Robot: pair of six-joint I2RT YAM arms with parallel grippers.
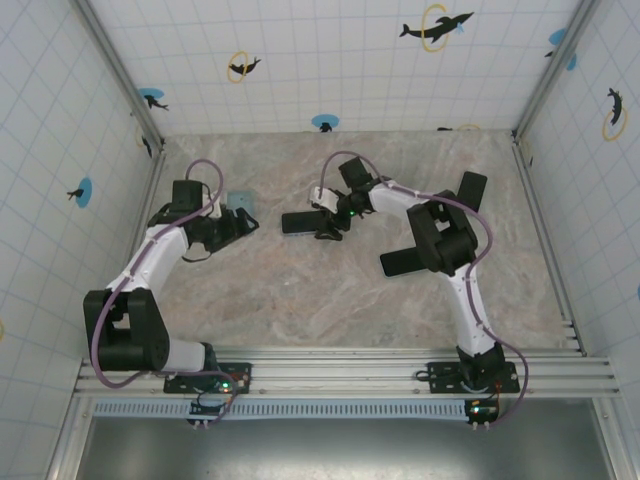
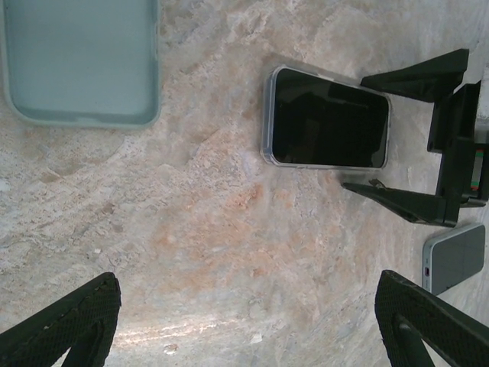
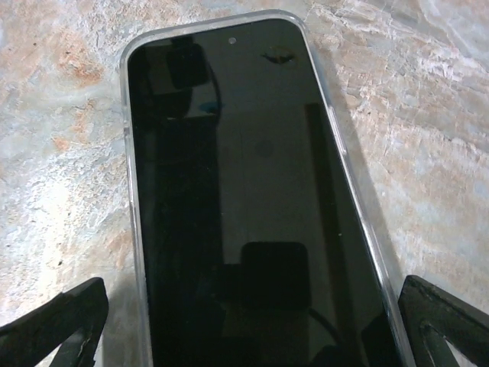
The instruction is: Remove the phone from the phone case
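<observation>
Phone (image 3: 252, 191) still seated in clear case (image 3: 132, 191), face-up on bench (image 1: 300, 300); extraction not started, I judge. My right hand (image 3: 248, 321) spread wide astride it; left hand (image 2: 244, 294) wide, empty.

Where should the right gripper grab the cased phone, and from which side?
Pinch the phone across its long edges, near the end beneath the right gripper, coming from above. It lies flat, screen up, with both sides free.
</observation>
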